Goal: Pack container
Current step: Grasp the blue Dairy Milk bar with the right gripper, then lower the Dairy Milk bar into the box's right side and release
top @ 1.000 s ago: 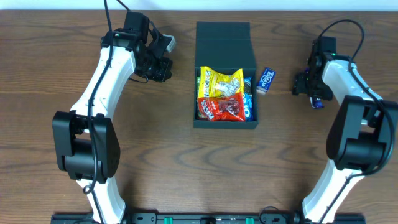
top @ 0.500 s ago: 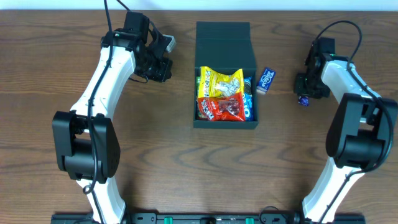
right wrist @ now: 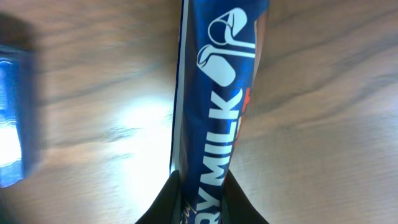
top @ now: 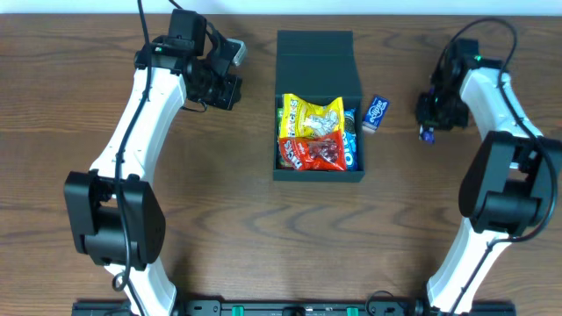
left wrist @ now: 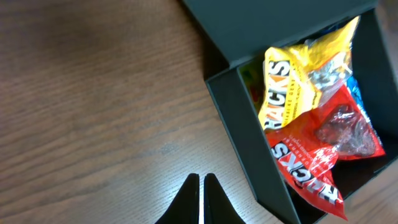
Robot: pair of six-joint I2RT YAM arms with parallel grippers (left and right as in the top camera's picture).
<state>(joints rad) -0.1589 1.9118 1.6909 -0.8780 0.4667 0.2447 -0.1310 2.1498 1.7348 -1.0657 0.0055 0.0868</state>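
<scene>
We're over the dark brown wooden table (top: 219, 228), and the dark teal-green matte square container (top: 318, 175) sits mid-table toward the far edge. Its hinged flap lid (top: 318, 57) is open on the far side.

Inside we count 4 packets. A crinkly yellow packet (top: 314, 116) lies on top, and a red packet (top: 313, 154) overlaps its near end. A blue packet (top: 350, 151) is tucked along the right wall, and a sliver of green packet (top: 281, 112) shows against the left wall. Just right of the container, not touching it, a small blue-and-white packet (top: 376, 112) lies on the wood.

Over on the left, the left gripper (left wrist: 201, 183) hangs above bare wood beside the container's far-left corner. Its 2 fingers are pressed together with nothing between them.

Now the right side: the right gripper (right wrist: 205, 202) is out past the small packet, well apart from the container. Its fingers are pinching the end of a long dark blue chocolate bar (right wrist: 217, 93) with white lettering that reads "MILK". From overhead we catch only a small blue tip of that bar under the gripper, and we cannot tell whether its far end touches the table. At the left edge of the right wrist view there's a blurred blue shape (right wrist: 12, 112), too soft for us to name.
</scene>
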